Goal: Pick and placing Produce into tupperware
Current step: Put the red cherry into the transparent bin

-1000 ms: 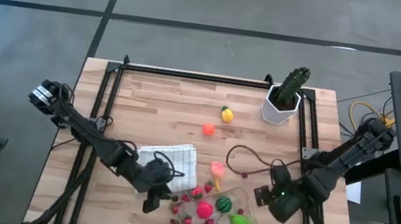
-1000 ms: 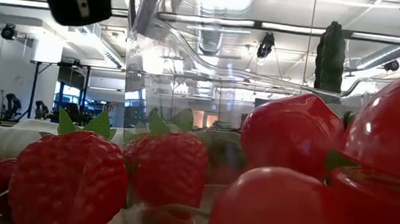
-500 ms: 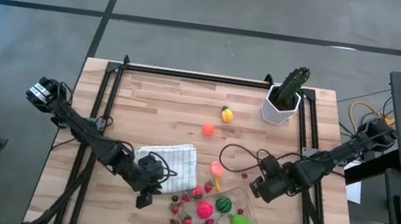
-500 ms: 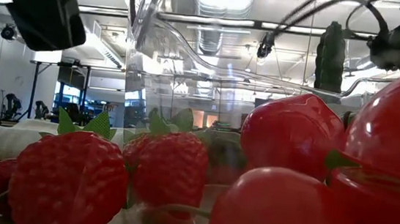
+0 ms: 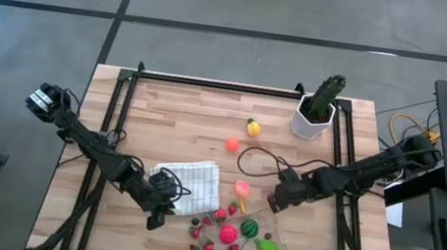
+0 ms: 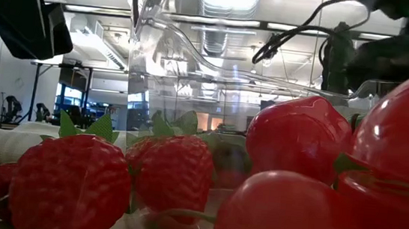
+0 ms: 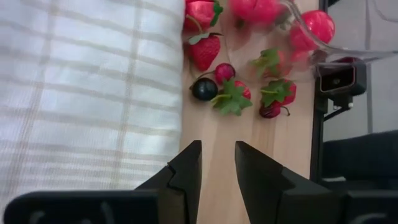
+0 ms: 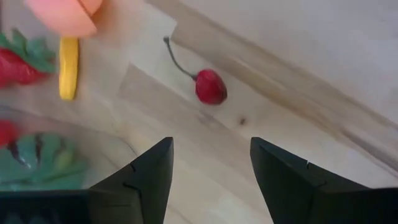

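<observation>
The clear tupperware (image 5: 244, 244) stands near the table's front edge and holds red, pink and green produce (image 5: 230, 234). More produce lies loose: strawberries and berries (image 7: 231, 93) between the tupperware and a checked cloth (image 5: 189, 182), a pink peach (image 5: 241, 187), and a red cherry (image 8: 210, 86). My left gripper (image 5: 154, 218) hangs slightly open over bare wood at the cloth's near left corner. My right gripper (image 5: 272, 202) is open, pointing steeply down just short of the cherry, beside the tupperware's far right corner, with nothing between its fingers.
A cactus in a white pot (image 5: 317, 107) stands at the far right. An orange fruit (image 5: 232, 144) and a yellow-orange one (image 5: 252, 127) lie mid-table. A black cable (image 5: 265, 170) loops from my right arm over the wood. A black metal frame (image 5: 212, 83) runs round the table.
My right gripper has swung from near the table's right edge toward the left and far side, sinking and rolling, and now hangs by the cherry. My left gripper has drawn a little toward the table's left edge and sunk, staying slightly open. No produce has moved.
</observation>
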`<control>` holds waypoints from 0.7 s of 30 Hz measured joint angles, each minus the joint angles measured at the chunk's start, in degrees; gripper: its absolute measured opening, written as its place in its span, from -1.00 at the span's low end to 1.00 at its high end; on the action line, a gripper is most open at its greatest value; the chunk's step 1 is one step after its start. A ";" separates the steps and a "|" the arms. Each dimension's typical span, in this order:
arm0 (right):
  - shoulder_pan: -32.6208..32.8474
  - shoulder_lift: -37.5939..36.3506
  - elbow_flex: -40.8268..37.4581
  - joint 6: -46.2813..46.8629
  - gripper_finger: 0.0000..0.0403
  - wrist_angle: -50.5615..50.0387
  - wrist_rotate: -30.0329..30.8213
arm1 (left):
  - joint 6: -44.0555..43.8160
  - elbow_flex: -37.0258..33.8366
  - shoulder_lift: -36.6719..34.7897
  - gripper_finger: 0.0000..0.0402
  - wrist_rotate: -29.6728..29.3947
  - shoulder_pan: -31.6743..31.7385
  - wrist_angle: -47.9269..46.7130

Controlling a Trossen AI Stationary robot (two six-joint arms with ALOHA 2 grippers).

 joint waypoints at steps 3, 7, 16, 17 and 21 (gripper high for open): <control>-1.95 0.18 -0.03 0.09 -0.01 0.58 -0.59 | -0.15 -0.72 -0.31 -0.60 -0.11 -0.35 1.17; -4.04 0.84 -0.13 0.16 -0.01 1.26 -3.74 | -0.15 -0.73 -0.33 -0.60 -0.10 -0.74 1.65; -7.70 6.30 -0.19 2.61 -0.01 5.85 -7.60 | -0.11 -0.76 -0.33 -0.60 -0.14 -0.74 2.15; -7.85 7.13 -0.20 2.62 -0.01 6.70 -8.36 | -0.11 -0.76 -0.33 -0.60 -0.12 -0.74 2.25; -8.01 10.01 -0.03 2.58 -0.01 9.41 -10.13 | -0.14 -0.73 -0.33 -0.60 -0.14 -0.89 2.26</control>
